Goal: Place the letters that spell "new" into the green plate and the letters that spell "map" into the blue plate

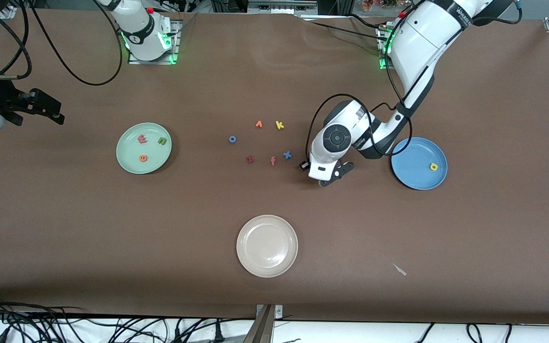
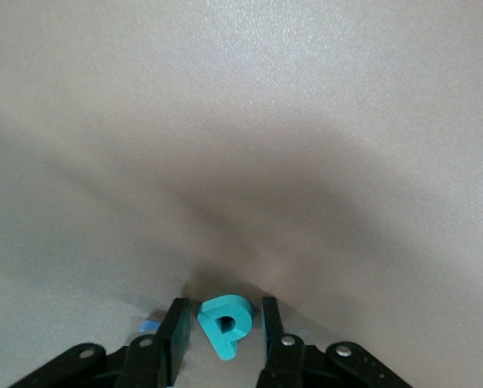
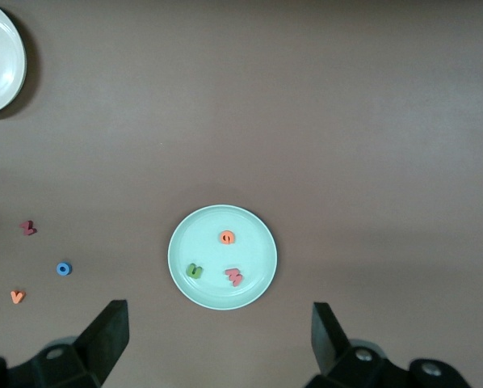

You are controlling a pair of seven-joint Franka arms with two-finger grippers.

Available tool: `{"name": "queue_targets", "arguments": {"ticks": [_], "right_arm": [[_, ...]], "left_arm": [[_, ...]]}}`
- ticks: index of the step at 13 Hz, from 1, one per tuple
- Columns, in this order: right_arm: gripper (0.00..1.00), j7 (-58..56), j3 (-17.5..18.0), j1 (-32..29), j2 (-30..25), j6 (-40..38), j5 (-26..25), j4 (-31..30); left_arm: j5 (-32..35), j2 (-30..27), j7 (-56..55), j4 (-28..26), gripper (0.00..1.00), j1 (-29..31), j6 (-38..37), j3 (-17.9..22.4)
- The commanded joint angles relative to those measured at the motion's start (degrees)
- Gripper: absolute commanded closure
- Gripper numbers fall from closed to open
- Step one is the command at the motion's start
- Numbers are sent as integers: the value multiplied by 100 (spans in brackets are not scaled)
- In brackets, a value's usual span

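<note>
The teal "p" [image 2: 224, 322] lies flat on the brown table between the fingers of my left gripper [image 2: 223, 327], which is open, with a narrow gap on each side. A light blue bit [image 2: 149, 323] peeks out beside one finger. In the front view that left gripper [image 1: 334, 177] is low over the table beside the blue plate [image 1: 410, 166], which holds the yellow "a" [image 1: 433, 166]. The green plate [image 1: 129, 152] holds the "w" [image 1: 142, 138], "n" [image 1: 162, 140] and "e" [image 1: 143, 158]. My right gripper [image 3: 221, 339] waits open, high up at the right arm's end of the table.
Loose letters lie mid-table: an orange one [image 1: 259, 124], yellow "k" [image 1: 279, 125], blue ring [image 1: 232, 139], dark red "z" [image 1: 249, 159], orange "f" [image 1: 273, 161], blue "x" [image 1: 287, 155]. A cream-white plate [image 1: 255, 257] sits nearer the front camera, with a white scrap [image 1: 400, 269] toward the left arm's end.
</note>
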Motion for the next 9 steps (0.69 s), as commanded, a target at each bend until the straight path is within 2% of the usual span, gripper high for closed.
{"name": "queue_targets", "arguments": {"ticks": [1, 9], "right_arm": [[0, -77, 58, -91, -174, 86, -38, -192], [0, -103, 49, -91, -165, 78, -38, -183]], "left_arm": [[-26, -19, -92, -98, 56, -83, -73, 27], [-35, 7, -215, -99, 57, -135, -319, 18]]}}
